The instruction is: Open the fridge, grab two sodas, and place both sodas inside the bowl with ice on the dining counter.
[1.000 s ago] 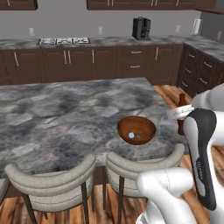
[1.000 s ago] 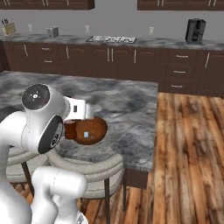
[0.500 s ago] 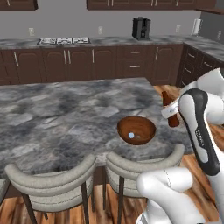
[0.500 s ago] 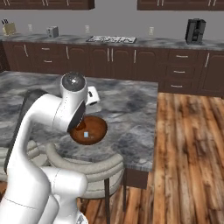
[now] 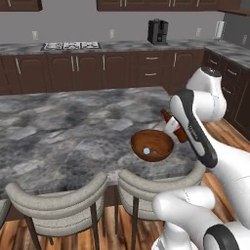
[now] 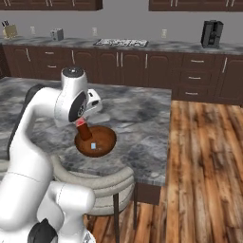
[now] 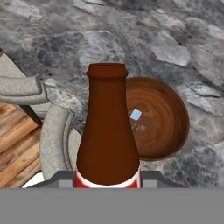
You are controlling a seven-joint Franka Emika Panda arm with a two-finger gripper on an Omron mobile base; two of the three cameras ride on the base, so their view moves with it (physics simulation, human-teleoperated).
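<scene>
The hand (image 7: 108,183) was clamped on the brown soda bottle (image 7: 108,131) by its labelled lower part, neck pointing crosswise to the hand's own axis. In the hand view the wooden bowl (image 7: 168,118) lay at about two o'clock from the bottle, on the marbled bench (image 7: 144,39), the ice (image 7: 136,114) inside it (a pale lump and a smaller, fainter one). The bottle probably hung over the bowl's near rim, though height above it was hard to judge.
</scene>
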